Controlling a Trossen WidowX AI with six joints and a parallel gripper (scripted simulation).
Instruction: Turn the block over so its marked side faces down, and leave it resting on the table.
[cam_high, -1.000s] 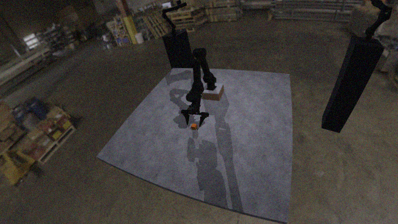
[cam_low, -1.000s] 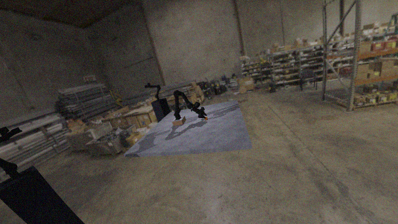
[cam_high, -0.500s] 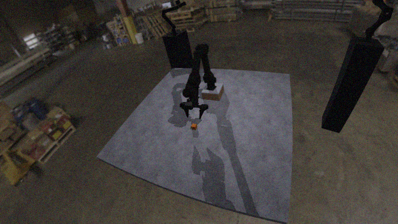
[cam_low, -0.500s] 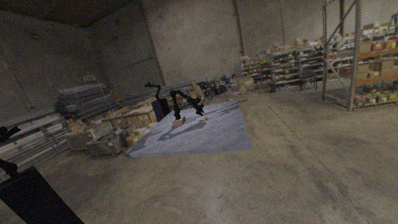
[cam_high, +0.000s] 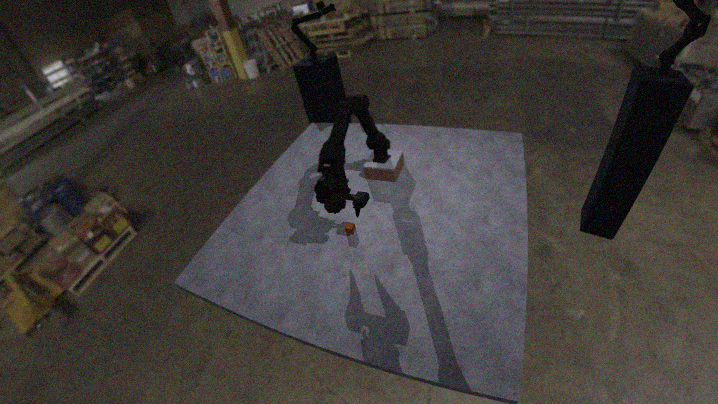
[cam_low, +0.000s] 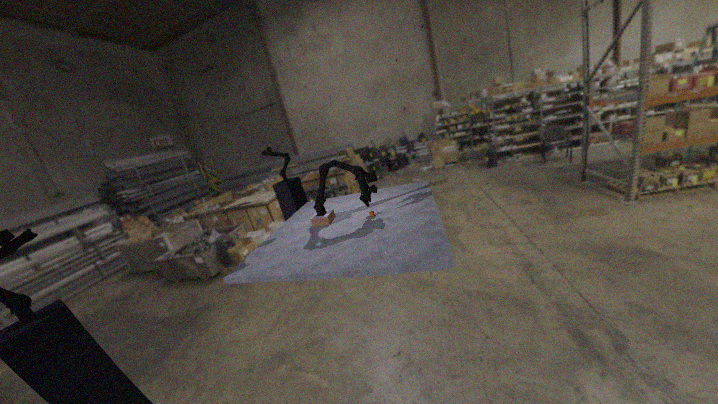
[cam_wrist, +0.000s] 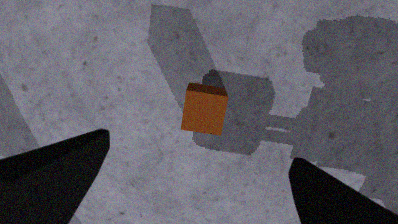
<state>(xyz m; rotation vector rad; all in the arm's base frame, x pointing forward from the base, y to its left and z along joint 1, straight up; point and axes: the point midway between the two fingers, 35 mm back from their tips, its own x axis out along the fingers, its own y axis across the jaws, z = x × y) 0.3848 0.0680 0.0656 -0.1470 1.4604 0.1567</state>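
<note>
A small orange block (cam_high: 349, 228) (cam_low: 372, 214) (cam_wrist: 204, 111) rests on the grey table (cam_high: 476, 251) (cam_low: 401, 256). In the wrist view it shows a plain orange face and a narrow, darker shaded side; no mark can be made out, so the marked side is hidden or too dim to tell. My black gripper (cam_low: 367, 205) (cam_wrist: 200, 146) is open and empty, pointing down above the table close to the block. In the wrist view the block lies a little above the line between the two fingertips, about midway between them. In the top view the arm partly hides the fingers.
The arm stands on a brown box with a pale top (cam_high: 384, 173) (cam_low: 322, 220), behind the block in the top view. Dark shadows of the arm fall on the table. Two black pedestals with small arms stand off the table (cam_high: 321, 87) (cam_high: 637, 150).
</note>
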